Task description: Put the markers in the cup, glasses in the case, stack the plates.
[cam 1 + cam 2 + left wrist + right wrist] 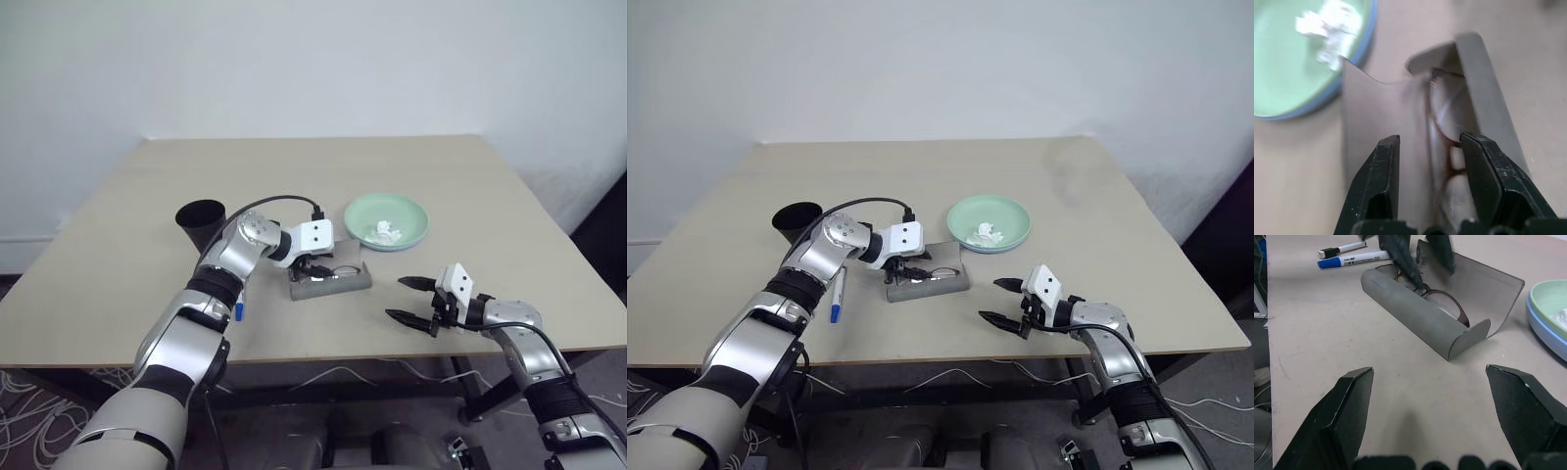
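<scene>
Two jobs stood unfinished as my left gripper point(1432, 188) hung parted over the glasses point(1442, 303) lying inside the open case point(1415, 316), my right gripper point(411, 300) spread idle; closing the lid seemed next.

**Beige table and its load**

The table point(470, 186) carries a black cup point(201, 222) at its left, two markers point(1349, 254) beside the open grey case point(1420, 316) at centre, and the stacked plates point(386, 221) just right of it.
</scene>
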Controlling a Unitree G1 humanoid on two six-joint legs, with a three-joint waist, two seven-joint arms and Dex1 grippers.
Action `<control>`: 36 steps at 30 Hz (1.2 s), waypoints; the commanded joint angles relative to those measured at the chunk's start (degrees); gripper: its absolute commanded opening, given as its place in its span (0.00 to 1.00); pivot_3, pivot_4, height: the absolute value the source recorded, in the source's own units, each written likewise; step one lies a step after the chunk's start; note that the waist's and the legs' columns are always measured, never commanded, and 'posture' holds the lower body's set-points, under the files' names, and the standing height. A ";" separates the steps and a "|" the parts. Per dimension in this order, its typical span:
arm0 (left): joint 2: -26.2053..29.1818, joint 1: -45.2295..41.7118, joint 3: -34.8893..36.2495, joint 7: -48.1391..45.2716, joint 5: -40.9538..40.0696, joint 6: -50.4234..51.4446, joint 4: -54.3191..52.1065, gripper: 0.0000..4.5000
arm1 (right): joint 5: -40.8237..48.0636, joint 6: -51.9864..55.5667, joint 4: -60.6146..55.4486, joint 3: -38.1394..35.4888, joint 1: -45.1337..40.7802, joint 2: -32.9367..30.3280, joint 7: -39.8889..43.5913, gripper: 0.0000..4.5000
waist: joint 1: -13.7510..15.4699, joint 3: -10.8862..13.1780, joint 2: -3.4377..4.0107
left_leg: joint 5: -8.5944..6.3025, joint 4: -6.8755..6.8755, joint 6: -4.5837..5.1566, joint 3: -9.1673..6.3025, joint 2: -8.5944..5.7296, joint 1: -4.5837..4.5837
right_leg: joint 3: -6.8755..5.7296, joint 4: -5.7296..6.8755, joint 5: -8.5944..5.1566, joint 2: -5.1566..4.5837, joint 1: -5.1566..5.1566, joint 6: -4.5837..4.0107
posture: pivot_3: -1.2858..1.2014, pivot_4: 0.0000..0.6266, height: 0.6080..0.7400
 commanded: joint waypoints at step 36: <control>2.86 4.59 4.18 -7.10 -3.61 4.62 -6.35 0.01 | 5.10 3.60 -9.75 -4.43 -4.16 0.21 -0.71 0.88 | 0.55 -0.02 -0.05 | -0.01 0.02 0.01 -0.01 0.00 0.02 | -0.05 -0.02 0.03 -0.01 0.03 0.05 | 0.52 0.00 0.97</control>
